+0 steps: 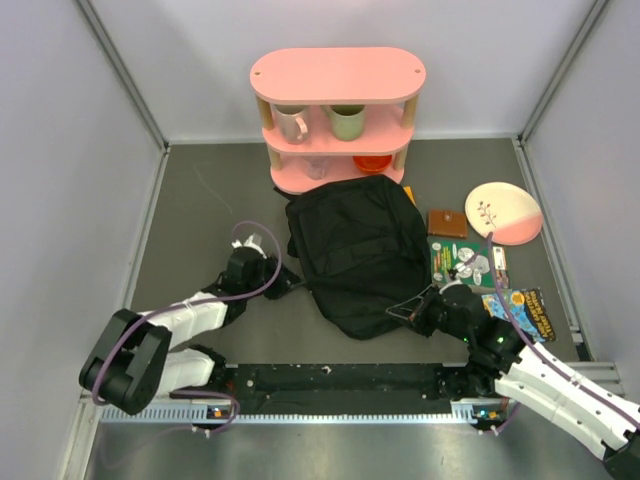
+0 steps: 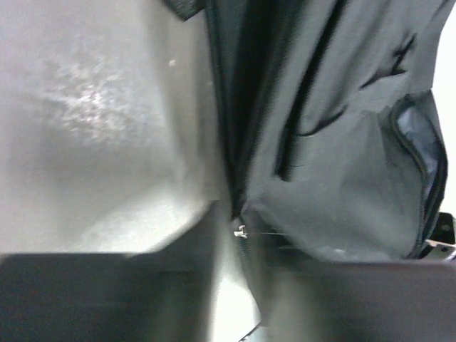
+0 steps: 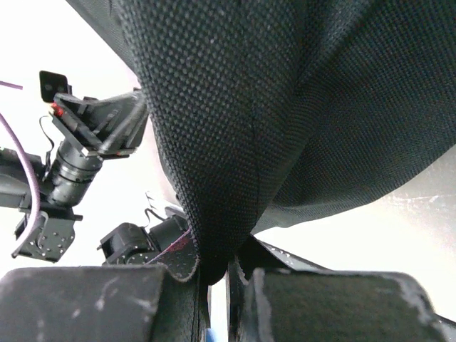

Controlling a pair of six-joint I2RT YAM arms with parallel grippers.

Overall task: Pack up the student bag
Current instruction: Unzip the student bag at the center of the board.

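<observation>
Handling: student bag (image 1: 355,255) likely soft, floppy; pinch a fabric edge.
Right gripper (image 3: 217,271): clamped on bag fabric.
Left gripper (image 2: 239,239): jaw state cannot be told.

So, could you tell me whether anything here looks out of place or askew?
Only the backpack: it lies slumped and creased on the table, and the right hand pinches a fold at its near right corner, pulling the fabric taut.
</observation>
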